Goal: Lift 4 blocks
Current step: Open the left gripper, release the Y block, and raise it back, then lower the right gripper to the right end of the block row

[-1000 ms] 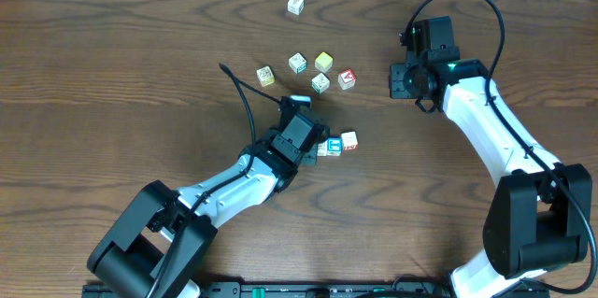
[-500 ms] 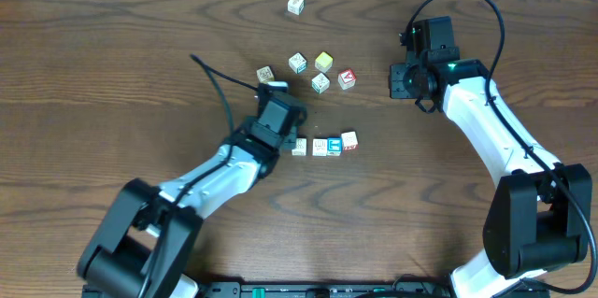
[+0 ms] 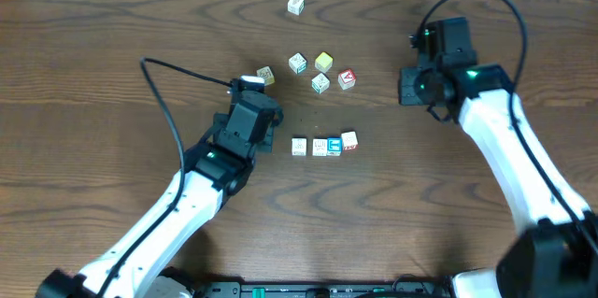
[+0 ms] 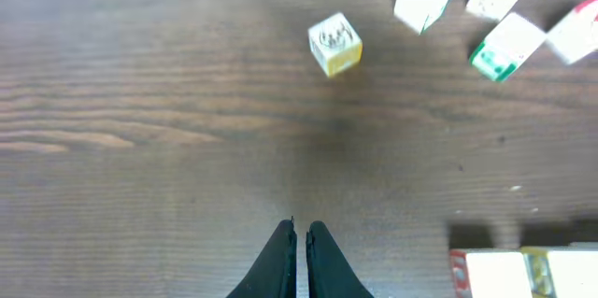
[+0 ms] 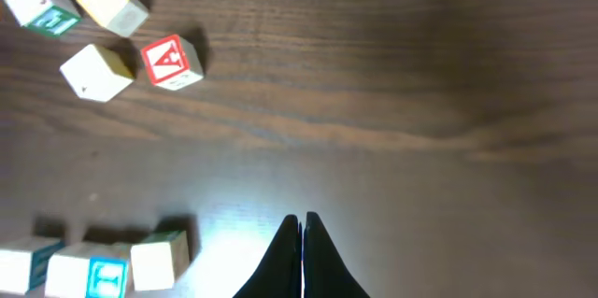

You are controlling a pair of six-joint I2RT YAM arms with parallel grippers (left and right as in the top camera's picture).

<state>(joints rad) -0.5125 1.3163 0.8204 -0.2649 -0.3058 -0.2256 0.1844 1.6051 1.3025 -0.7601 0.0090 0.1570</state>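
Dark wood surface point(image 3: 112, 74) | blocks point(image 3: 320, 147) at centre, lined end to end, probably for one squeeze-lift | left fingers point(image 4: 285, 259) together, empty, at 10 o'clock | right fingers point(image 5: 291, 259) together, empty, 2 o'clock

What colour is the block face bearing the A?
Red block face; best in right wrist view.

red cube point(image 5: 171, 62): white "A" on red face | row block point(image 5: 105, 276): white mark like "I" on blue face, cut by the frame edge | yellow-sided cube point(image 4: 334, 44): grey print, unreadable | green-print cube point(image 5: 42, 7): print too blurred to read | overhead view: "A" on red cube legible
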